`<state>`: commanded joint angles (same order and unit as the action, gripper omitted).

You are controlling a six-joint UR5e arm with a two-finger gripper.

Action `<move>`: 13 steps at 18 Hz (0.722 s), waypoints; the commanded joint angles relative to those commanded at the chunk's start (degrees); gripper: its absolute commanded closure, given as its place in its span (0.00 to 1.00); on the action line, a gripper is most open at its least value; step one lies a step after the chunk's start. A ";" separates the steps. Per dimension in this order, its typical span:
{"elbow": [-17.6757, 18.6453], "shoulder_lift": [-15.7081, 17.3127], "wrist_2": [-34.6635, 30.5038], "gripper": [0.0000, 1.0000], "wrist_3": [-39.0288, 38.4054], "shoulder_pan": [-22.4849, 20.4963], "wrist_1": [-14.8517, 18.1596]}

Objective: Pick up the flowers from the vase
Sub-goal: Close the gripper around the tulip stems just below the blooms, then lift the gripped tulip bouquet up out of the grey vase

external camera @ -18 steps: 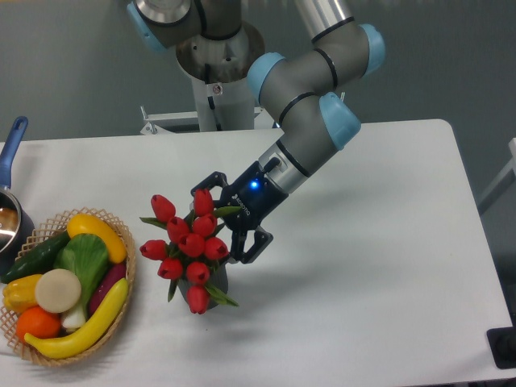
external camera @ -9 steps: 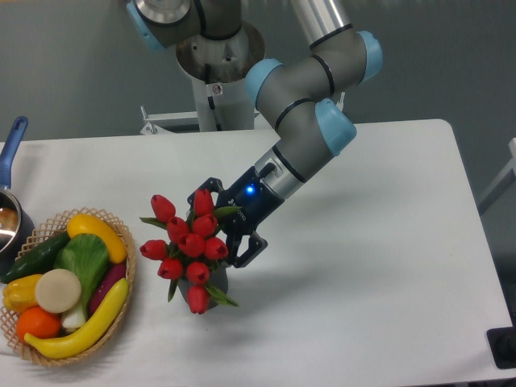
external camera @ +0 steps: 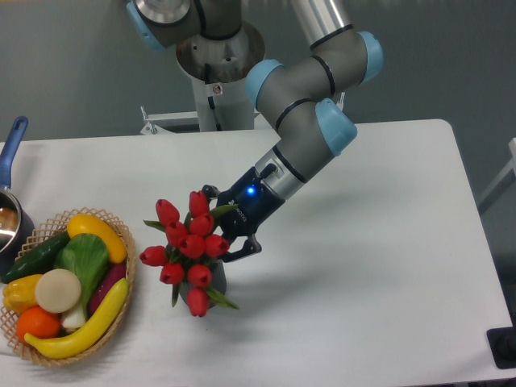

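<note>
The flowers (external camera: 187,251) stand in the vase (external camera: 206,289) near the middle of the table (external camera: 387,266), a tight clutch of red buds fanned out above it so that only a sliver of its dark wall shows beneath them. One bud hangs low at 6 o'clock in front of the vase, and a narrow leaf sticks out at about 4 o'clock.

The gripper (external camera: 228,226) has come in from 2 o'clock, slanting down along the arm (external camera: 300,121) so its fingers reach the bunch from the side rather than from above, probably to get at the stems below the buds instead of crushing the heads. One dark finger shows at about 12 o'clock of the bunch's right edge, another curls in at about 3 o'clock; they look drawn in around the near side of the bunch. Leaves and buds hide the tips, so whether the jaws have actually clamped on stems I cannot tell. The bunch is not yet lifted: it sits in the vase.

Out at 9 o'clock, well apart, lies a basket (external camera: 121,322) of fruit and vegetables, and beyond it, at the table's left edge, a pot (external camera: 10,218) with a blue handle. Neither is in the way of a lift.
</note>
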<state>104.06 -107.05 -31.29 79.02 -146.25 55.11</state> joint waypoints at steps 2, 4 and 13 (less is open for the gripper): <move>0.00 0.00 0.00 0.59 -0.36 -0.26 0.00; 0.00 0.35 0.61 0.59 -0.45 -0.35 0.00; -0.09 5.97 2.29 0.59 -6.77 -0.53 0.00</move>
<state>103.97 -101.08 -29.00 72.25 -146.78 55.11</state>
